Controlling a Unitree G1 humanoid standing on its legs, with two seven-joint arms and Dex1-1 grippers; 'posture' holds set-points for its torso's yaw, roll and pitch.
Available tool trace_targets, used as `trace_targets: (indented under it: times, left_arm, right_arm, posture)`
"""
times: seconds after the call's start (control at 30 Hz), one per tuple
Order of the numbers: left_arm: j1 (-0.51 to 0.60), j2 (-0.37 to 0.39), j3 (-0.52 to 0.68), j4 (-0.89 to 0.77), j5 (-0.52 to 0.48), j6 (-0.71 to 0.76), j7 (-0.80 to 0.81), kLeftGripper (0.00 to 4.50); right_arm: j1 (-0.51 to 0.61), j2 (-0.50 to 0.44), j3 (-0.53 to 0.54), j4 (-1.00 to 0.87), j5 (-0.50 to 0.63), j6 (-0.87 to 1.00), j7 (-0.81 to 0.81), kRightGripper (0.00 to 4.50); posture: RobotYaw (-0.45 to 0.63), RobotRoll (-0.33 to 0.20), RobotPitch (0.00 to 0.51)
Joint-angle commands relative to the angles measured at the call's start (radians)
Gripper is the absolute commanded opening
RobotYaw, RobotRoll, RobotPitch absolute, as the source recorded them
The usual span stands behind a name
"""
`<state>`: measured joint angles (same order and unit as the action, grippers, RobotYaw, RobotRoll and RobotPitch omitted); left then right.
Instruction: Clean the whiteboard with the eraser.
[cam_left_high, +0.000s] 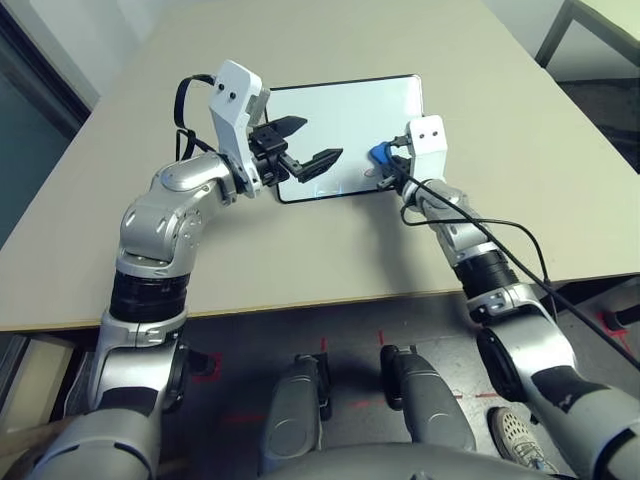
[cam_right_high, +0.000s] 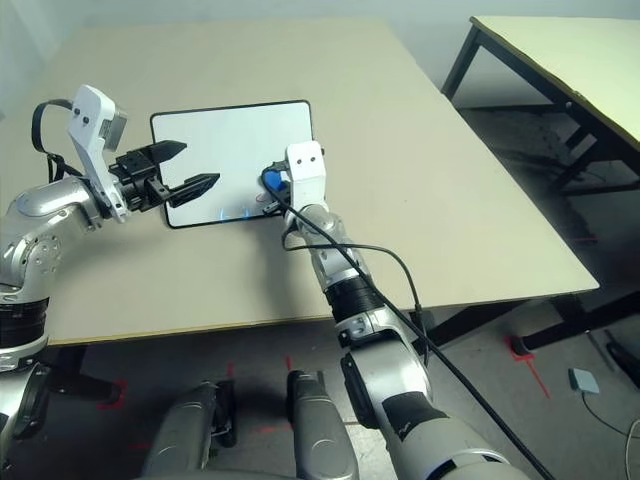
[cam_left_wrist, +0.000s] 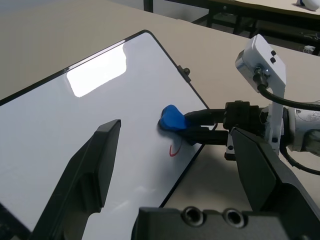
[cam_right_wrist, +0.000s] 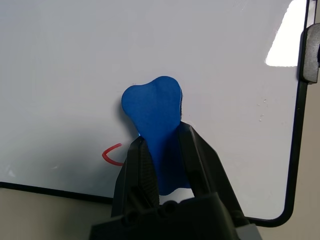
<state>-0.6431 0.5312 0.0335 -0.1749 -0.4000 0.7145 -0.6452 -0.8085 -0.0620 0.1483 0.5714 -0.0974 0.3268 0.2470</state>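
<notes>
Whiteboard (cam_left_wrist: 135, 90), just one, lies on our worktop (cam_left_high: 450, 240), with one red mark (cam_right_wrist: 111, 155) on it. We've got one blue eraser (cam_right_wrist: 159, 120) clamped between our right fingers (cam_right_wrist: 200, 160) over it, near the mark, while our left fingers (cam_left_wrist: 100, 165) are spread apart.

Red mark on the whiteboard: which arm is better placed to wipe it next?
Likely the right: its gripper grips the blue eraser beside the red mark, while the left gripper is open and empty.
</notes>
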Motion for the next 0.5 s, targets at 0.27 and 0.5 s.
trace_targets:
  times: [0.27, 0.5]
  left_arm:
    - [0.029, 0.032, 0.025, 0.032, 0.018, -0.009, 0.017, 4.5]
    - [0.054, 0.065, 0.033, 0.019, 0.01, 0.013, 0.007, 4.5]
  right_arm:
    - [0.019, 0.076, 0.059, 0.078, -0.012, -0.003, 0.048, 0.82]
    - [0.009, 0.065, 0.056, 0.092, -0.02, -0.029, 0.05, 0.82]
  posture:
    - [0.05, 0.0, 0.183]
    - [0.06, 0.0, 0.18]
